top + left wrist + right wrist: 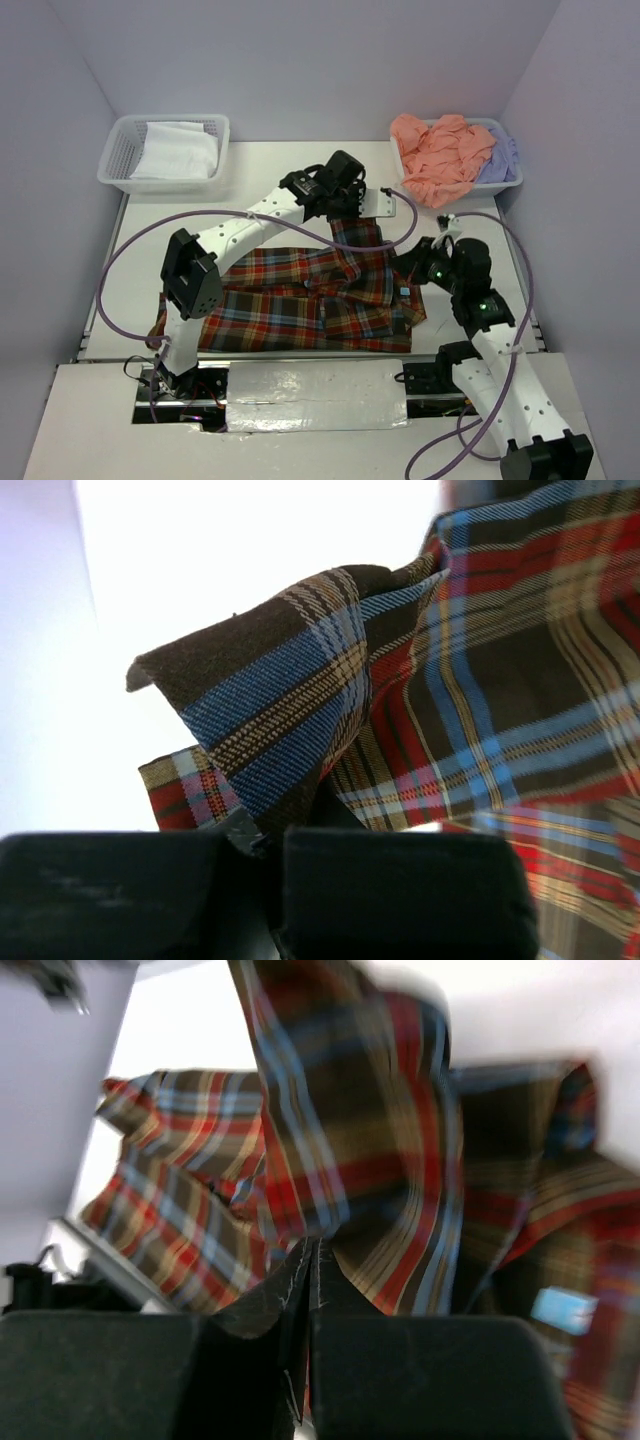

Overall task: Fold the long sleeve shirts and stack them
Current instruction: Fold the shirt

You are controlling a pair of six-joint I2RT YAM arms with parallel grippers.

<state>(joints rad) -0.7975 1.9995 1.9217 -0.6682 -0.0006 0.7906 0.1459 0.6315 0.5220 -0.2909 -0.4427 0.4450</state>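
Observation:
The plaid long sleeve shirt (300, 300) lies spread across the table in front of the arm bases, its right part bunched and raised. My left gripper (355, 208) reaches over the shirt's far right side and is shut on a fold of the plaid cloth (290, 710), which stands up between its fingers (400, 890). My right gripper (413, 265) sits at the shirt's right edge. It is shut and empty. A salmon-pink shirt (440, 155) and a lavender one (500, 155) lie crumpled in the far right basket.
A white lattice basket (120, 150) at the far left holds a folded white cloth (180, 150). The far right basket (512, 180) stands against the right wall. Purple cables (130, 250) loop from both arms. Walls close in the table on three sides.

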